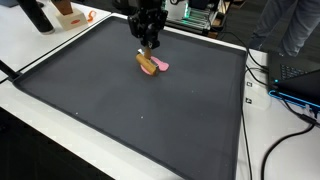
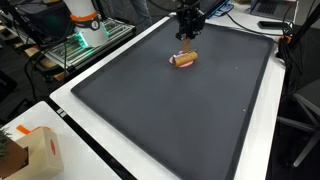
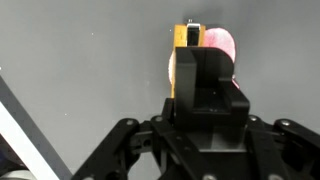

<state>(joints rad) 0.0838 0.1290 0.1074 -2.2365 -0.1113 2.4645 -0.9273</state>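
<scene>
One wooden mallet-like tool (image 1: 151, 64), over a flat pink piece, is on the dark grey mat (image 1: 130, 110). Our black hand (image 1: 149, 44) holds it by its upright handle, how far spread we cannot tell. We'd keep hold of the handle and roll the tool over the pink piece.

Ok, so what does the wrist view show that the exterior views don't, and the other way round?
Only the wrist view: a yellow strip on the tool, close up. Only the exterior views: the whole dark mat, the white table around it and a cardboard box. Shared: the end effector holding the tool by its handle.
</scene>
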